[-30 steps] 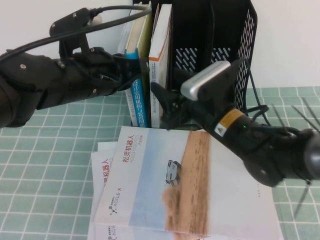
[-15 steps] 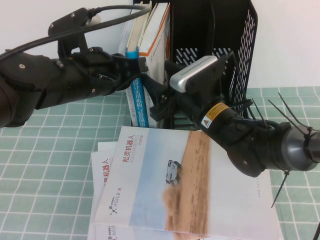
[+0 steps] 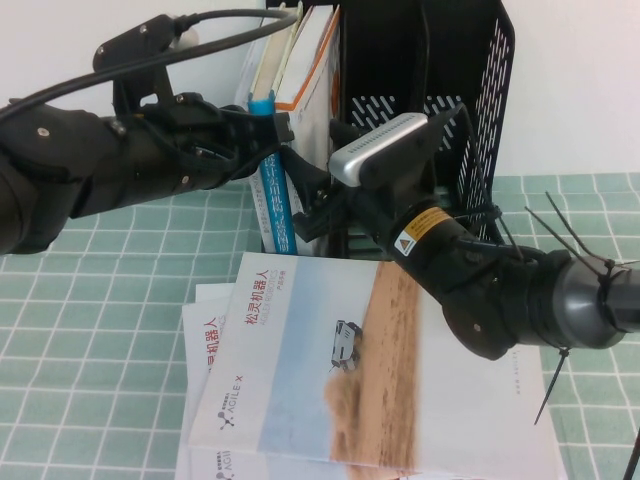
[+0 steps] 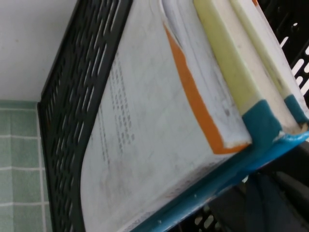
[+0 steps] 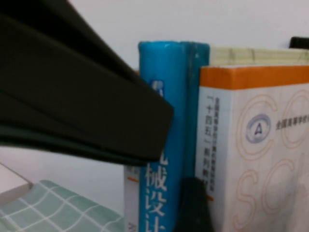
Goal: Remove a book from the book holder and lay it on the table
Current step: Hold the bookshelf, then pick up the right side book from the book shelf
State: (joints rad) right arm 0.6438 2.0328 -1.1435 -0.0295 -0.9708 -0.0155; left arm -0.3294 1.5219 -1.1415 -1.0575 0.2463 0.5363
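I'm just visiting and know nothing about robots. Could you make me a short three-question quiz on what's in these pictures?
1. True or false: the book with the orange stripe leans tilted in the book holder.
2. What colour is the spine beside it? A red, B blue, C black.
3. What lies flat on the table in front?

Key: 1 true. 2 B. 3 Brochures with a sand-and-sky photo.

Both the left gripper and right gripper are at the books.
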